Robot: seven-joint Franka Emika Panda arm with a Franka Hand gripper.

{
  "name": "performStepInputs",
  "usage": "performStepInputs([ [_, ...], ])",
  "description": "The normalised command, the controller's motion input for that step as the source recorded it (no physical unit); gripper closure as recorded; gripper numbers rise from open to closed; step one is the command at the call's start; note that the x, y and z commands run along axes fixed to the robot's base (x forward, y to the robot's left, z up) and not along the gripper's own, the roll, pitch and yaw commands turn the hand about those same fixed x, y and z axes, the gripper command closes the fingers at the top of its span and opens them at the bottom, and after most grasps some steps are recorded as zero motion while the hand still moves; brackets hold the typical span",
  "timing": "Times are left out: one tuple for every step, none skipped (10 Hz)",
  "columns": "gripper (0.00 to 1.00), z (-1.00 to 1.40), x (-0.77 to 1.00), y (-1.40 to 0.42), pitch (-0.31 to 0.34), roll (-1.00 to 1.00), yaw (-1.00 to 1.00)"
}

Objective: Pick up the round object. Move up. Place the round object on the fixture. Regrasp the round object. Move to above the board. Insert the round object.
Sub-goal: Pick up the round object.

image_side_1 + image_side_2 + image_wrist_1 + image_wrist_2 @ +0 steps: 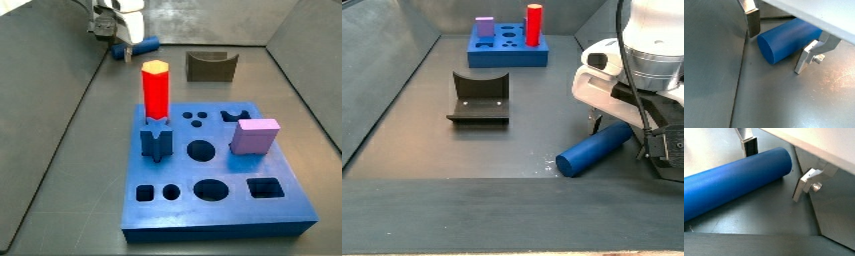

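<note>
The round object, a long smooth dark blue cylinder [787, 41], lies flat on the grey floor and shows in both wrist views [734, 180] and both side views [597, 149] [142, 45]. My gripper [779, 37] is low over one end of it, its silver fingers [806, 57] on either side with gaps, so it is open around the cylinder [775, 169]. The gripper sits at the far left corner in a side view [118, 32]. The fixture [210, 65], a dark cradle block, stands apart [478, 98]. The blue board [211, 165] with holes lies further off [506, 45].
A red hexagonal peg [155, 90], a dark blue star peg [155, 142] and a pink cube [254, 136] stand on the board. Grey walls [54, 70] enclose the floor; the cylinder lies close to one wall [711, 60].
</note>
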Motion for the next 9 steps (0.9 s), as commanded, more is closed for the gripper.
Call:
performStepInputs([
  [1.00, 0.00, 0.00, 0.00, 0.000, 0.00, 0.00],
  [1.00, 0.00, 0.00, 0.00, 0.000, 0.00, 0.00],
  [1.00, 0.00, 0.00, 0.00, 0.000, 0.00, 0.00],
  [1.00, 0.00, 0.00, 0.00, 0.000, 0.00, 0.00],
  [1.00, 0.00, 0.00, 0.00, 0.000, 0.00, 0.00],
  [1.00, 0.00, 0.00, 0.00, 0.000, 0.00, 0.00],
  [1.00, 0.00, 0.00, 0.00, 0.000, 0.00, 0.00],
  [1.00, 0.00, 0.00, 0.00, 0.000, 0.00, 0.00],
  [1.00, 0.00, 0.00, 0.00, 0.000, 0.00, 0.00],
])
